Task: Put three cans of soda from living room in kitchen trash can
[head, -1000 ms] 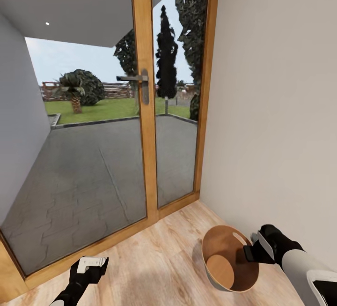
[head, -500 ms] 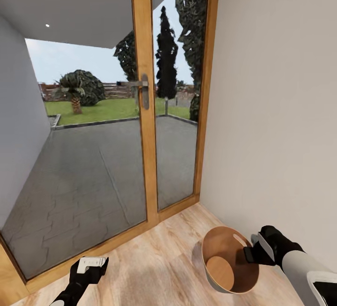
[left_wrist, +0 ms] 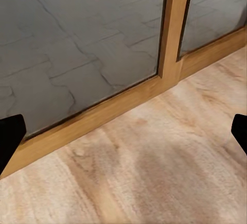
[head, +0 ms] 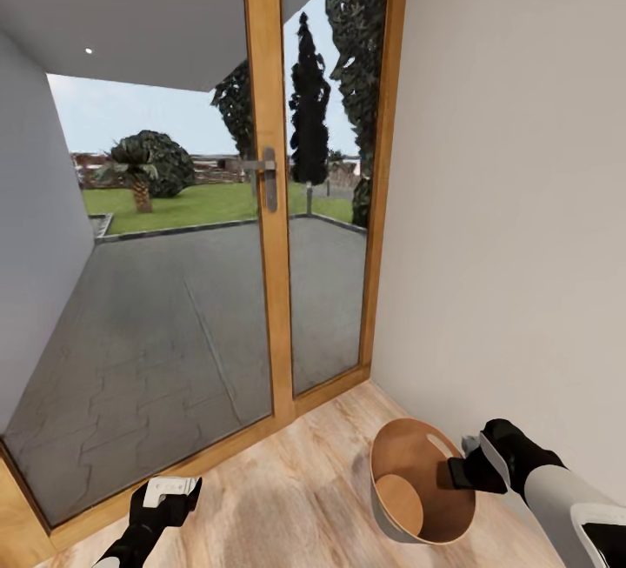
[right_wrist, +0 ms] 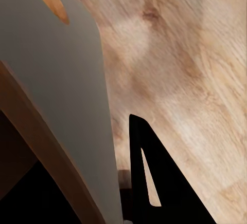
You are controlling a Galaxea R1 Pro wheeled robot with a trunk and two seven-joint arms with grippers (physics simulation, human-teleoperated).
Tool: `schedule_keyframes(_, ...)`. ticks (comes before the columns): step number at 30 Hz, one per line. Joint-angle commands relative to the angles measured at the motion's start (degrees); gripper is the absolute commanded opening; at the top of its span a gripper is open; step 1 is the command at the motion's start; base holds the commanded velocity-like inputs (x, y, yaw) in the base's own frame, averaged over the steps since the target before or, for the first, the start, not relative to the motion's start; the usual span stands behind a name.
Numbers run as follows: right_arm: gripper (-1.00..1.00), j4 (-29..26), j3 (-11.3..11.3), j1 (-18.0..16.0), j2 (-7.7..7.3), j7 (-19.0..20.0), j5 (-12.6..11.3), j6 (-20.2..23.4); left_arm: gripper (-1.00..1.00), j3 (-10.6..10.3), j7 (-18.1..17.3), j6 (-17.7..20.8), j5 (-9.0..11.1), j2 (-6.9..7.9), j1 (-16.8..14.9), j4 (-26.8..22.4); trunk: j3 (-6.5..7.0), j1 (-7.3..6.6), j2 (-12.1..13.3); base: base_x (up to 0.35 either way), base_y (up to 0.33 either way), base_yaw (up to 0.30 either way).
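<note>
**Operator:** Report the container and its contents.

**Robot:** The tash can (head: 423, 492) hangs from my right gripper above the light wood floor (head: 296, 490) at near right, close to the pale wall (head: 513, 203). Its outside is pale grey and its inside coppery brown. The inner wall and the round bottom are bare wood colour; I see nothing lying in it. A slot-shaped handle cut-out pierces the wall near the rim on the far right side.

**Operator:** State of your right end effector?

**Robot:** My right gripper (head: 465, 471) sits at the can's right rim. In the right wrist view the grey wall (right_wrist: 62, 95) passes between my fingers: one dark finger (right_wrist: 154, 183) lies outside the can, the other inside in shadow. The fingers straddle the rim, and grip it.

**Operator:** Left end effector?

**Robot:** My left gripper (head: 169, 490) hangs low at near left, over the floor and just short of the wood-framed glass door (head: 269, 203). In the left wrist view both fingertips (left_wrist: 10, 136) stand spread wide apart, holding nothing.
</note>
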Motion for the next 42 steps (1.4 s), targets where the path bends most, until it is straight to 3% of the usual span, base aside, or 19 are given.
schedule_keyframes(1, -1.0, 0.0, -0.3, 0.0, 0.01, 0.1, -0.9, 0.1, 1.0, 0.0, 0.0, 0.0, 0.0, 0.0, 0.0, 0.0, 0.19, -0.23, 0.4, 0.0, 0.0, 0.0)
schedule_keyframes(39, -1.0, 0.7, 0.5, 1.1, 0.1, 0.0, -0.9, 0.6, 1.0, 0.0, 0.3, 0.0, 0.0, -0.15, 0.0, 0.1, 7.01, -8.57, 15.7, 0.0, 0.0, 0.0)
schedule_keyframes(42, -1.0, 0.7, 0.5, 1.3, 0.18, 0.0, -0.9, 0.6, 1.0, 0.0, 0.2, -0.4, 0.0, -0.07, 0.0, 0.1, 7.01, -8.57, 15.7, 0.0, 0.0, 0.0)
